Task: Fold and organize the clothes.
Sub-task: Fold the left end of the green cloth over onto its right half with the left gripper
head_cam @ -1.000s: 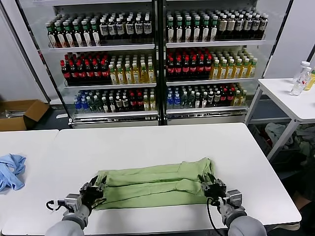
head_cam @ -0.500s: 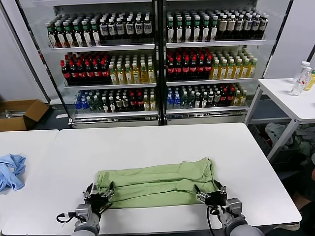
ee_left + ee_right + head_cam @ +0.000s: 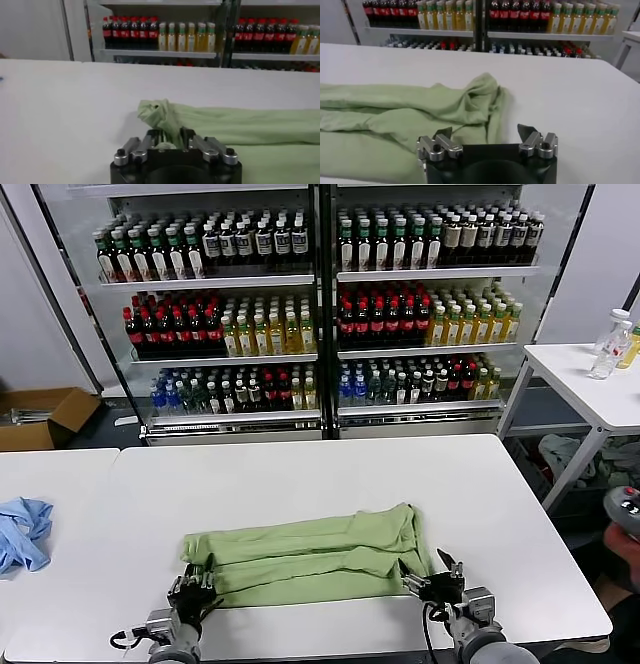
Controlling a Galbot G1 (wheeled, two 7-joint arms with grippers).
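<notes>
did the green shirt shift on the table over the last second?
Yes. The green shirt slid toward the robot's left, with the left tool closing on its end.

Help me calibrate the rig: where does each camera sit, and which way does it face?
Head view: high on the robot, looking down at the white table; shows left gripper and right gripper.
Left wrist view: behind the left gripper, facing the green shirt.
Right wrist view: behind the right gripper, facing the shirt.
All share the shirt and drinks fridge.
</notes>
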